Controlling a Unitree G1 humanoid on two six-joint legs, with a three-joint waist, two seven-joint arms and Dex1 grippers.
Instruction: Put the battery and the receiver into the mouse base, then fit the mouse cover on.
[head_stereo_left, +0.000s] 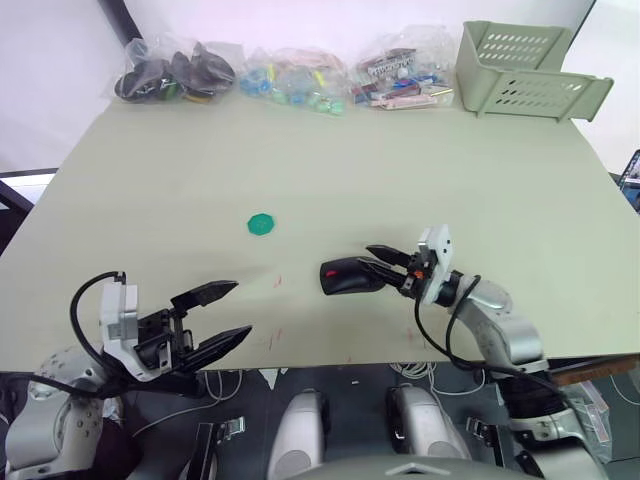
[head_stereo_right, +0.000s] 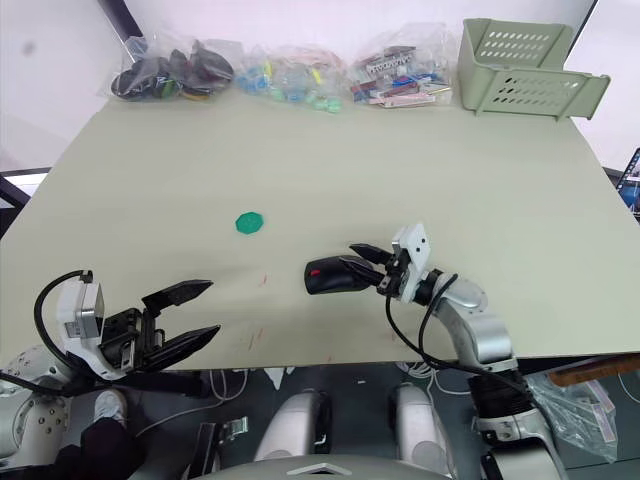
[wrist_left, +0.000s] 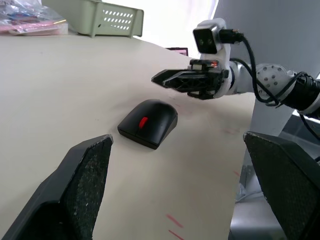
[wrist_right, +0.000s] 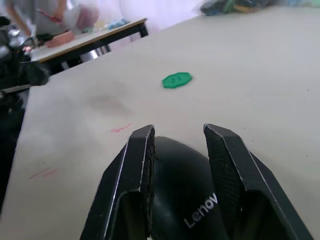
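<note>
A black mouse base (head_stereo_left: 338, 284) with a red scroll wheel (wrist_left: 143, 121) lies near the table's front edge, right of centre. The glossy black mouse cover (wrist_right: 186, 202), marked "Lenovo", sits on top of it. My right gripper (head_stereo_left: 368, 257) is partly shut and hovers just over the mouse's rear end, its fingers (wrist_right: 141, 150) apart above the cover. At the front left edge of the table my left gripper (head_stereo_left: 240, 308) is open and holds nothing, well left of the mouse. The battery and the receiver are hidden or out of view.
A green round disc (head_stereo_left: 262, 223) lies on the table left of and behind the mouse. Several plastic bags (head_stereo_left: 175, 72) of small parts line the far edge. A pale green basket (head_stereo_left: 525, 70) stands at the far right corner. Short red marks (head_stereo_left: 277, 281) dot the front.
</note>
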